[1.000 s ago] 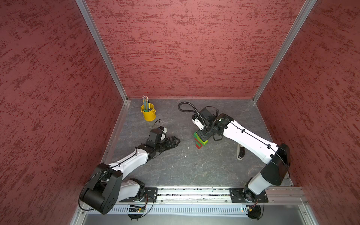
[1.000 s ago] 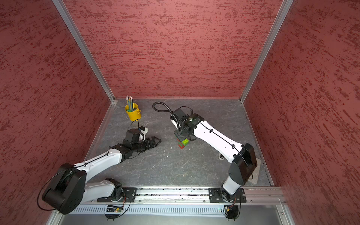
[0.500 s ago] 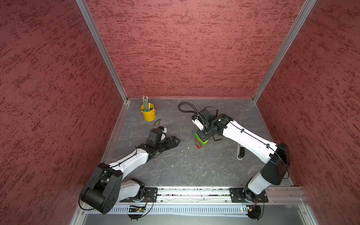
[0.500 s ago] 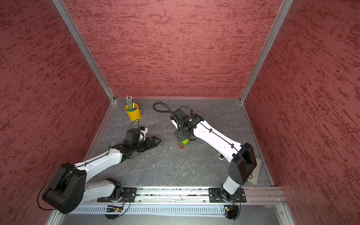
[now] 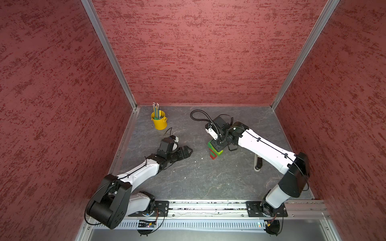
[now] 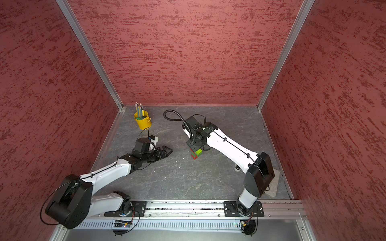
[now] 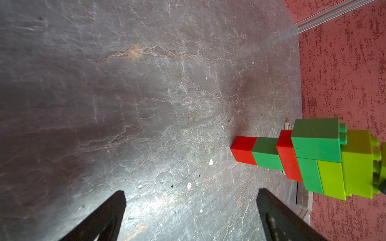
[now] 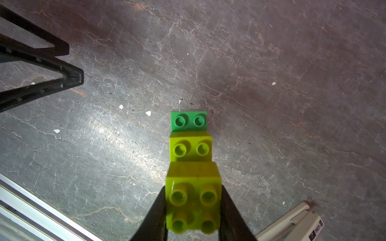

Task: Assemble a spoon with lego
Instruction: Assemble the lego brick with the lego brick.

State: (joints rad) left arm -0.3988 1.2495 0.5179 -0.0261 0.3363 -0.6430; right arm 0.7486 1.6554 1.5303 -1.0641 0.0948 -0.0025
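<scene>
Our left gripper rests low, jaws wide and empty. The spoon stands on its red handle end on the table; we judge it light and stiff, but its joints may part, so we hold the lime-green head. The right gripper is clenched there. Nothing has moved since the earlier frames.

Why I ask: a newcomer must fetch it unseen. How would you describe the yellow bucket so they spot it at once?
Look to the far left corner of the grey table, where two red walls meet. The yellow bucket stands upright just before that corner, beyond the open left end effector. It alone is yellow and holds pencils; the nearby spoon is red and green bricks.
</scene>
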